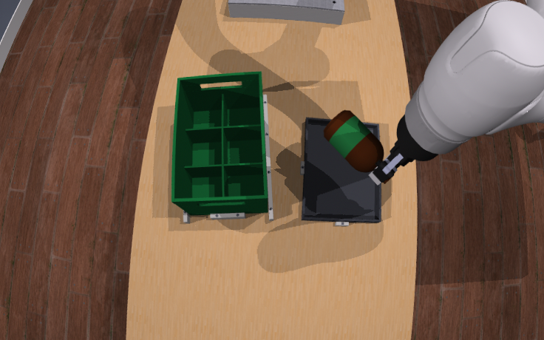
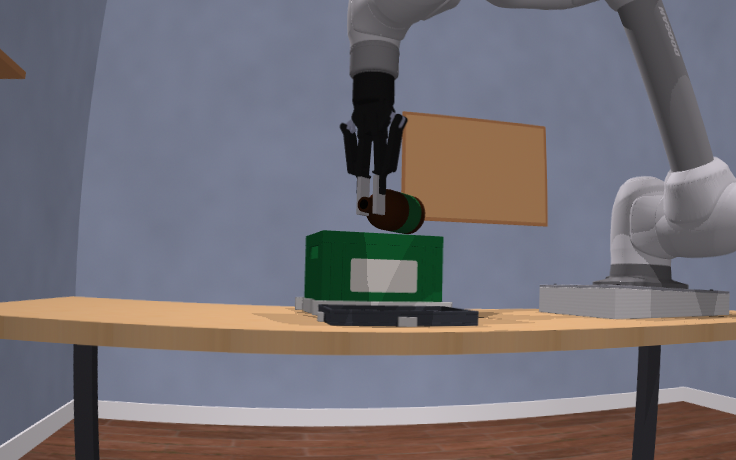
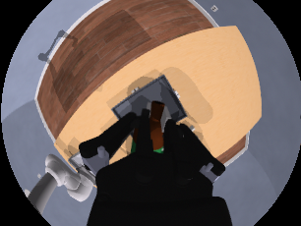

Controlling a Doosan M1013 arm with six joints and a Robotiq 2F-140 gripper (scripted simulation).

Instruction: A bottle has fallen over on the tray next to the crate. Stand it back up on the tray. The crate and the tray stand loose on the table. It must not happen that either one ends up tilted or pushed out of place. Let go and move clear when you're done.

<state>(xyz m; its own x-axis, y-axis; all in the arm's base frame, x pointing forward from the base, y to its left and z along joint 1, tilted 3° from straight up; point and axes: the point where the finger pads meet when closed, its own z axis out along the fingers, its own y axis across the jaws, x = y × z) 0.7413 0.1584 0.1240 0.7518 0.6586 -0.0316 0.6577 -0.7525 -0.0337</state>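
Observation:
A brown bottle [image 1: 355, 141] [image 2: 395, 210] [image 3: 156, 132] with a green label hangs in the air, well above the dark tray [image 1: 341, 219] [image 2: 360, 317] [image 3: 129, 109]. My gripper [image 1: 377, 177] [image 2: 370, 204] [image 3: 156, 114] points down and is shut on the bottle's neck, close to the mouth. The bottle lies nearly level, its base slightly lower than its mouth. In the top view its base points to the upper left, towards the robot's base plate side. The bottle touches neither tray nor crate. Nothing stands on the visible part of the tray.
The green crate [image 1: 222, 198] [image 2: 331, 274], with six compartments, stands left of the tray in the top view. Its visible compartments hold no bottles. Light metal strips [image 1: 267, 185] lie along the crate's edges. The robot's grey base block [image 1: 287, 10] [image 2: 582, 301] sits farther along the table.

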